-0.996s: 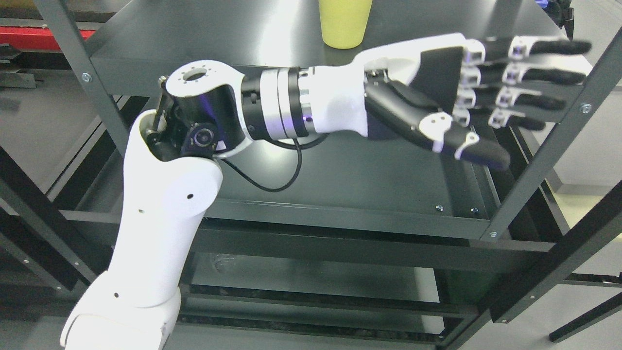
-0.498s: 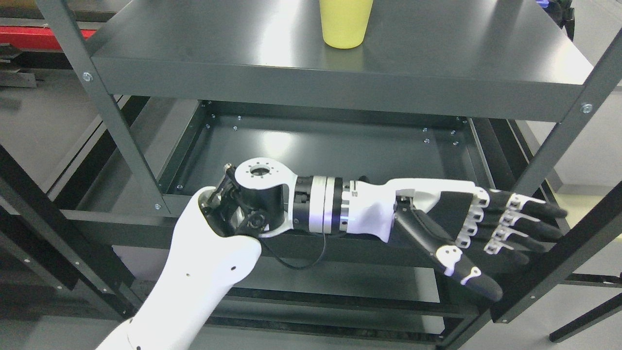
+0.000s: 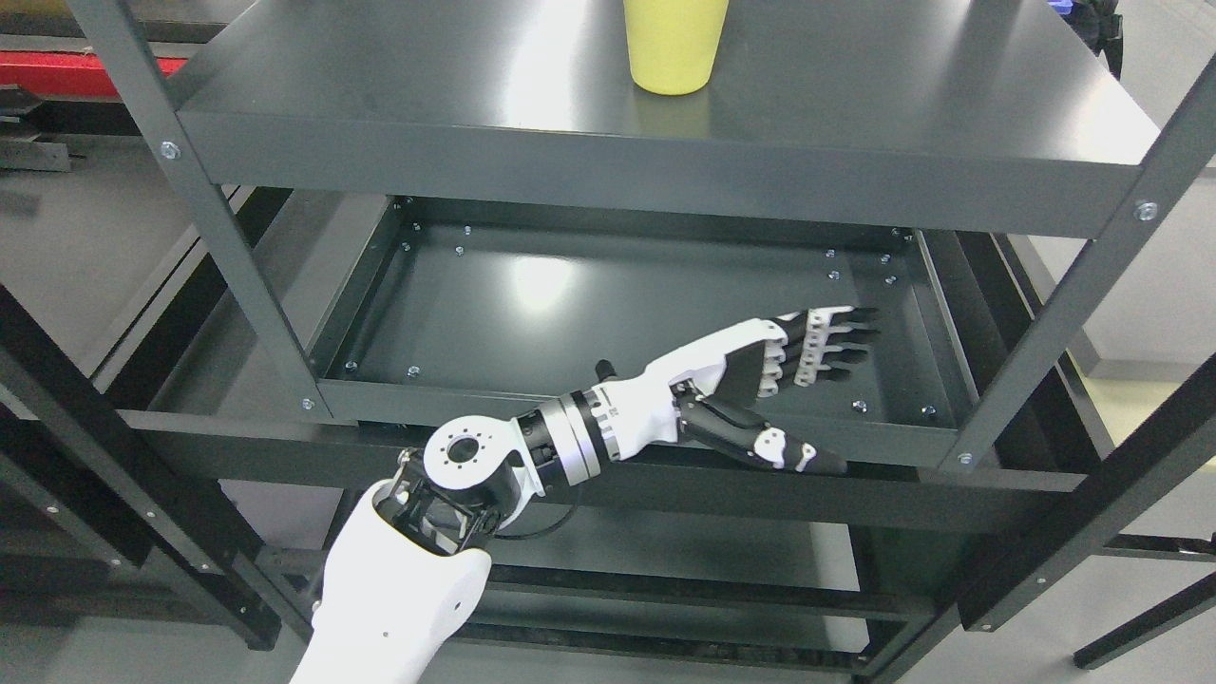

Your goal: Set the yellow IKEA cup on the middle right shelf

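Observation:
A yellow cup (image 3: 674, 45) stands upright on the top shelf (image 3: 855, 104) of a dark grey metal rack, at the upper middle of the head view; its rim is cut off by the picture's top edge. My left hand (image 3: 836, 389) reaches in from the lower left, over the front right part of the middle shelf (image 3: 570, 304). Its fingers (image 3: 841, 332) are stretched out flat and hold nothing. The hand is well below the cup and apart from it.
The rack's slanted front posts stand at the left (image 3: 218, 228) and right (image 3: 1083, 285) of the shelf opening. A lower shelf (image 3: 665, 551) shows beneath. A red bar (image 3: 66, 71) lies at the far upper left. Grey floor shows around the rack.
My left arm has dropped from the height of the top shelf down to the middle shelf and moved toward the left. The hand stayed open. The cup has not moved.

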You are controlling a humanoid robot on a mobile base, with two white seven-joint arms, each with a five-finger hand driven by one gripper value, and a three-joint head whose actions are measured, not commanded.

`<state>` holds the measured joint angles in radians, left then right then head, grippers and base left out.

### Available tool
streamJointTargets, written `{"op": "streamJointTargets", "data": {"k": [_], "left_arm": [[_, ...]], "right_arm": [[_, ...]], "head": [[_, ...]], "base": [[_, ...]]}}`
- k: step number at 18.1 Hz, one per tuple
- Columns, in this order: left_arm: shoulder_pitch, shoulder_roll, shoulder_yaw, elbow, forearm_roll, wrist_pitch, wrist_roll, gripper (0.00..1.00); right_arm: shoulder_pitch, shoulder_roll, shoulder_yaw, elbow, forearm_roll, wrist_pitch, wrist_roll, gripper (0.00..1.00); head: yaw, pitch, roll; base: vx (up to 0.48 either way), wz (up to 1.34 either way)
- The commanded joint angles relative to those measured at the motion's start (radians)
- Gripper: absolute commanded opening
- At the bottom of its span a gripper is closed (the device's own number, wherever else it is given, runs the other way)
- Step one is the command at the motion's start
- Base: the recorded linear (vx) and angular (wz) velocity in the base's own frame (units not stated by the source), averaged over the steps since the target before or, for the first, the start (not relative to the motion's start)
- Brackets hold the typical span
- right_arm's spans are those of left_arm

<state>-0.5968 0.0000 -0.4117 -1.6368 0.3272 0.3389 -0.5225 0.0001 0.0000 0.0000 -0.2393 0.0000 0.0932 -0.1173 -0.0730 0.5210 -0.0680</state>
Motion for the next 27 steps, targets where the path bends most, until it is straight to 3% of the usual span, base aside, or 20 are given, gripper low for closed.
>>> {"op": "streamJointTargets", "data": {"k": [1,4,8,15,19,27], "left_arm": [[0.121,0.017,0.293,0.095,-0.233,-0.057,0.218,0.99],[0.153,0.017,0.339,0.094,-0.289,-0.076,0.447,0.99],[0.25,0.017,0.332,0.066,-0.287,-0.28,0.469,0.99],[0.319,0.017,0.379,-0.02,-0.287,-0.262,0.48,0.99],[0.315,0.017,0.384,-0.106,-0.286,-0.14,0.481,0.99],[0.325,0.017,0.387,-0.123,-0.286,-0.144,0.484,0.99]], "right_arm": [[0.014,-0.017,0.017,0.0,-0.025,0.0,0.001,0.99],[0.014,-0.017,0.017,0.0,-0.025,0.0,0.001,0.99],[0.014,-0.017,0.017,0.0,-0.025,0.0,0.001,0.99],[0.014,-0.017,0.017,0.0,-0.025,0.0,0.001,0.99],[0.014,-0.017,0.017,0.0,-0.025,0.0,0.001,0.99],[0.014,-0.017,0.017,0.0,-0.025,0.0,0.001,0.99]], "head": [[0.0,0.0,0.0],[0.0,0.0,0.0],[0.0,0.0,0.0],[0.0,0.0,0.0],[0.0,0.0,0.0],[0.0,0.0,0.0]], "base": [[0.0,0.0],[0.0,0.0],[0.0,0.0],[-0.002,0.0],[-0.003,0.0],[0.0,0.0]]}}
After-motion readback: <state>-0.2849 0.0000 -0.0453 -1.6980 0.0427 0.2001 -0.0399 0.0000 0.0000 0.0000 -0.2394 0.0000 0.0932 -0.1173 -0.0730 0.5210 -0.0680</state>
